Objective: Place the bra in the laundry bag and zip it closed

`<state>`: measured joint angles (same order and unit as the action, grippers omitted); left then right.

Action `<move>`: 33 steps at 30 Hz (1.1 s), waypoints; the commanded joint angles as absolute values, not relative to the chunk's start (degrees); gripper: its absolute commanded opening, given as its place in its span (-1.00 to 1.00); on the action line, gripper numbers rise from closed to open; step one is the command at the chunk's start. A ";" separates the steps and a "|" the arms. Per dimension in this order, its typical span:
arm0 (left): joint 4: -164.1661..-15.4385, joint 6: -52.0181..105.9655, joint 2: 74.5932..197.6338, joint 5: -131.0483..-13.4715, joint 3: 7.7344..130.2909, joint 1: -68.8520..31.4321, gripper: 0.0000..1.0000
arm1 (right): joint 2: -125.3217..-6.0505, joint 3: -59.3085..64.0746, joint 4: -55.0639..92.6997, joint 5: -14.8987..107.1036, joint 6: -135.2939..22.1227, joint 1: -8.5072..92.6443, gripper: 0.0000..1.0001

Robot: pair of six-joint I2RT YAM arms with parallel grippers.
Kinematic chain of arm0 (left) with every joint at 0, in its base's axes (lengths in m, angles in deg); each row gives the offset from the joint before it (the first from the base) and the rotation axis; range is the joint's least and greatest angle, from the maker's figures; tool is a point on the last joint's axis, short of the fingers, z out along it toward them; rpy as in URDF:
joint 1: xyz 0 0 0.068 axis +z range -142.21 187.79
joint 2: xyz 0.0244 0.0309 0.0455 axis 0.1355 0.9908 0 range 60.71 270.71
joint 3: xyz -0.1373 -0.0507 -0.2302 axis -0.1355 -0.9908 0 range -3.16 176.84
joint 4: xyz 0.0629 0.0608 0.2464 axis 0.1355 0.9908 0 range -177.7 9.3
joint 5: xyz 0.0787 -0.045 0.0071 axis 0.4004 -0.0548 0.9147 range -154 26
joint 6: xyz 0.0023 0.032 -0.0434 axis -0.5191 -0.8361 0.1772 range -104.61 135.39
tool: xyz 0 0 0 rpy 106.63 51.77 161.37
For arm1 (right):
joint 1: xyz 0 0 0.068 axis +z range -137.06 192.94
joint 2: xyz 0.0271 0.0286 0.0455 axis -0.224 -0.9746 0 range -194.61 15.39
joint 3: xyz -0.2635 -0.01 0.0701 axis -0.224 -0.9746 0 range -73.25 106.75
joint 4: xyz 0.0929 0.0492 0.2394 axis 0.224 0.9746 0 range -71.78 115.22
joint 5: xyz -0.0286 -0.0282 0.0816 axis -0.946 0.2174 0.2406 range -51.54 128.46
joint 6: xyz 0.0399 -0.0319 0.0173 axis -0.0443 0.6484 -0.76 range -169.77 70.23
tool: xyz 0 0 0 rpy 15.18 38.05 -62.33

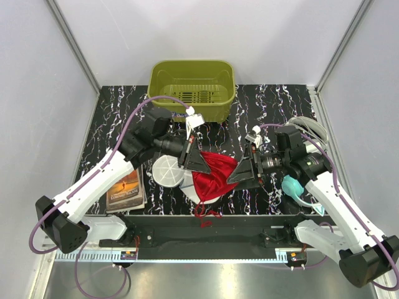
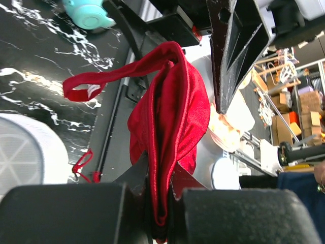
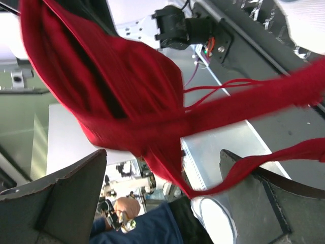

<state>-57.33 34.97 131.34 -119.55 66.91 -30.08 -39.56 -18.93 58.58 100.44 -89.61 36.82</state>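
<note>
The bright red bra (image 1: 215, 177) hangs in the air between the two grippers, over the table's front middle. My left gripper (image 1: 201, 162) is shut on a folded edge of it; in the left wrist view the fabric (image 2: 172, 117) rises out of the closed jaws (image 2: 165, 203). My right gripper (image 1: 243, 169) stands open beside the bra. In the right wrist view the bra (image 3: 111, 86) fills the space in front of the jaws (image 3: 162, 173), and one strap drapes over the right finger (image 3: 264, 193). The white round mesh laundry bag (image 1: 168, 171) lies on the table under the left gripper, its edge also in the left wrist view (image 2: 25, 152).
An olive-green basket (image 1: 192, 87) stands at the back middle. A book (image 1: 126, 190) lies at the front left. A teal rounded item (image 1: 293, 185) sits under the right arm, and a white bowl-like item with a grey rim (image 1: 308, 128) is behind it. Thin red straps (image 1: 206, 212) dangle over the front edge.
</note>
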 commanded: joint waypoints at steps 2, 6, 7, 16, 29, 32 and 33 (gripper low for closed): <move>-58.34 35.96 130.49 -122.18 68.91 -32.55 -1.00 | -40.76 -15.60 55.05 102.36 -90.64 40.18 0.99; -57.82 35.61 130.58 -123.85 68.39 -33.34 -1.00 | -42.17 -13.93 54.96 102.18 -89.32 41.77 0.99; -57.82 35.61 130.49 -124.11 68.39 -33.52 -1.00 | -42.35 -13.58 55.05 102.18 -89.06 42.03 0.99; -57.55 35.35 132.07 -127.10 68.39 -36.24 -1.00 | -44.11 -8.92 61.71 97.27 -76.68 45.63 0.99; -56.50 33.24 136.29 -128.86 72.08 -36.77 -1.00 | -45.51 -7.77 63.14 98.23 -70.51 49.59 0.71; -56.06 32.71 136.91 -128.86 72.08 -36.95 -1.00 | -46.04 -8.12 62.26 98.84 -71.39 49.59 0.24; -55.88 32.45 136.91 -128.77 72.08 -36.95 -1.00 | -46.13 -8.12 61.91 98.76 -71.65 49.59 0.12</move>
<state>-55.60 34.03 136.58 -126.11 69.57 -36.50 -45.66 -9.53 63.48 97.73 -71.75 49.04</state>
